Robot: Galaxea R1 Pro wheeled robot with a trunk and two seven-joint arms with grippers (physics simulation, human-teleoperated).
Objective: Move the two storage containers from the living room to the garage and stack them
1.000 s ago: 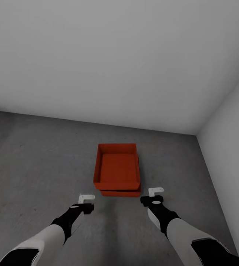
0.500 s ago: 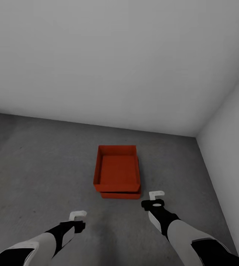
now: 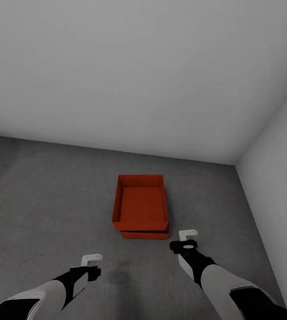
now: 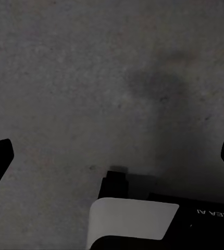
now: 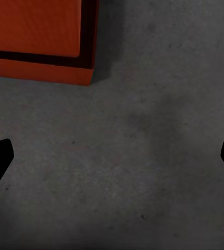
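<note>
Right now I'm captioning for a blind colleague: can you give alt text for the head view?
Two red-orange storage containers sit stacked on the dark grey concrete floor near a corner of pale grey walls. Both arms reach forward, the left tool and right tool open and empty, short of the stack.

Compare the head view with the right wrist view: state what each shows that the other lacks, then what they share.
Head view alone: the pale grey walls, both arms, the left gripper and the open inside of the upper storage container. Right wrist view alone: a close look at the stack's corner, with a dark seam between the lower storage container and the upper one. Shared: the stacked containers and the grey concrete floor.
</note>
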